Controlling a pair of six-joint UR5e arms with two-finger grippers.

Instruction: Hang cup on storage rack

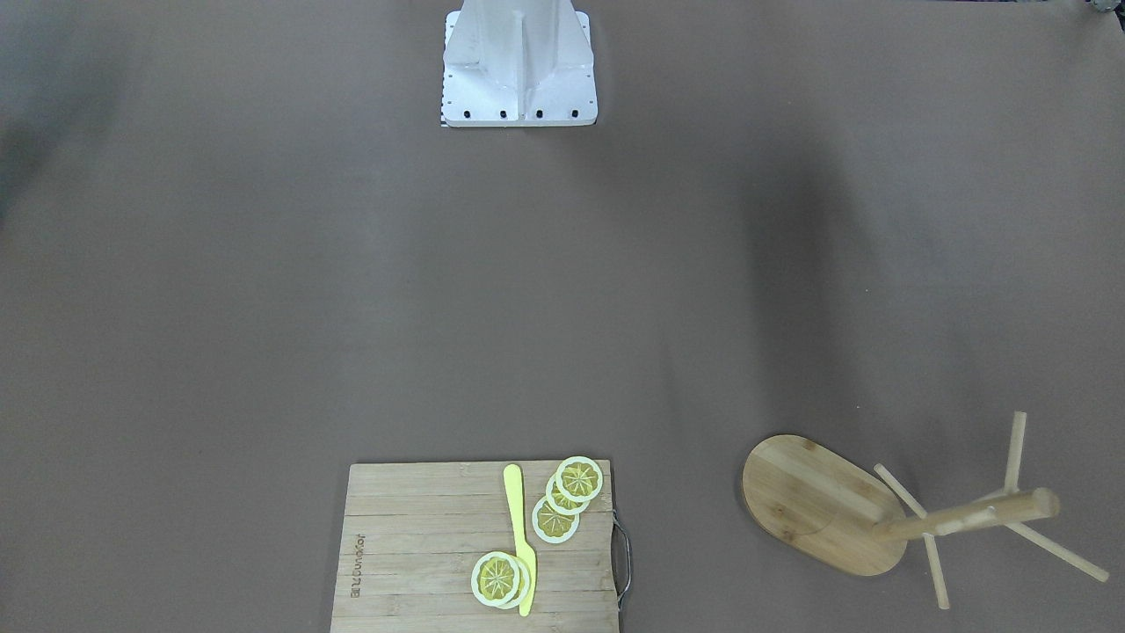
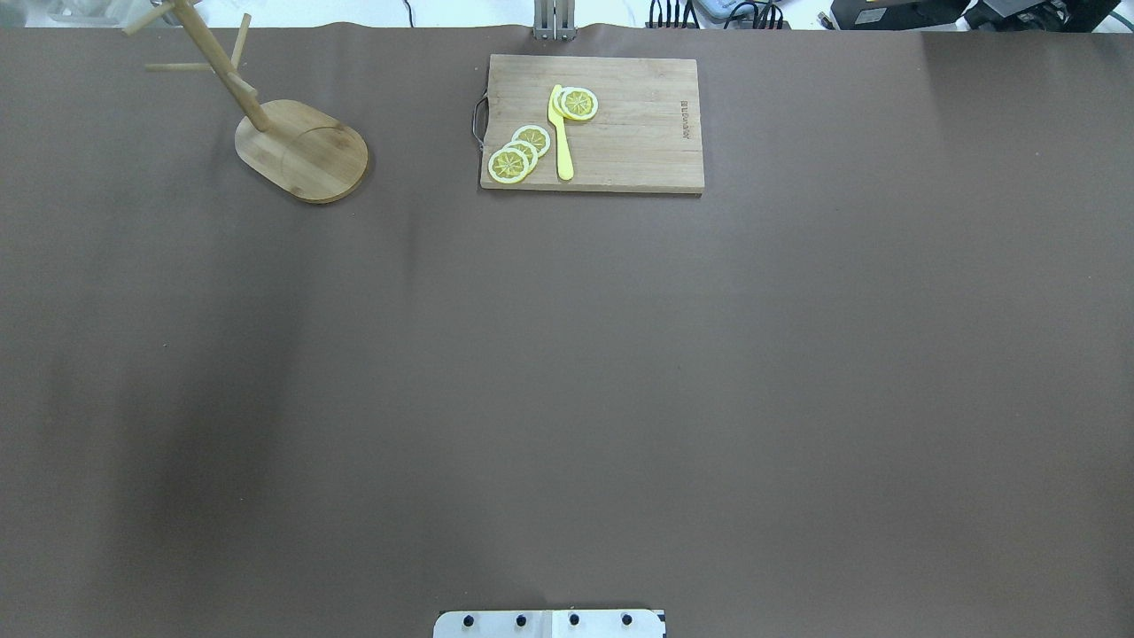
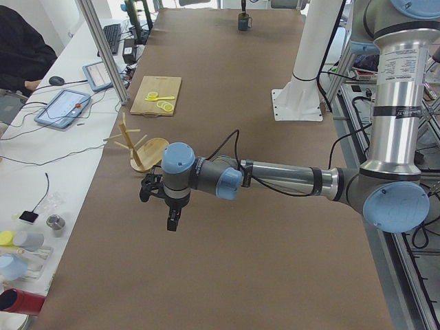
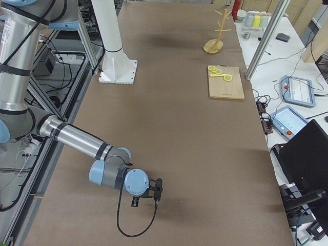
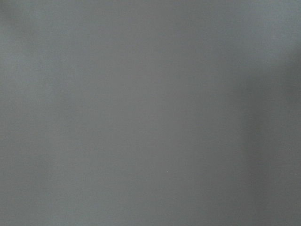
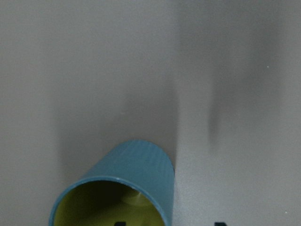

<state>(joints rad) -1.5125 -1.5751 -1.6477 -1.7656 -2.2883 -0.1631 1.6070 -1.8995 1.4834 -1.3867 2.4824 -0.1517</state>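
Observation:
The slate-blue cup (image 6: 127, 183) stands upright with its yellowish inside showing, at the bottom of the right wrist view. It is also a small dark shape at the table's far end in the exterior left view (image 3: 243, 23). My right gripper (image 6: 169, 224) hangs just above it, with two dark fingertips set wide apart at the frame's edge. The wooden storage rack (image 2: 299, 149) stands upright at the far left, and also shows in the front view (image 1: 822, 505). My left gripper (image 3: 171, 221) hovers over bare table near the rack (image 3: 141, 144); I cannot tell whether it is open or shut.
A wooden cutting board (image 2: 651, 142) at the far middle edge holds lemon slices (image 2: 518, 155) and a yellow knife (image 2: 561, 133). The robot's white base (image 1: 518, 66) stands at the near edge. Operator desks with tablets (image 3: 62, 106) line the far side.

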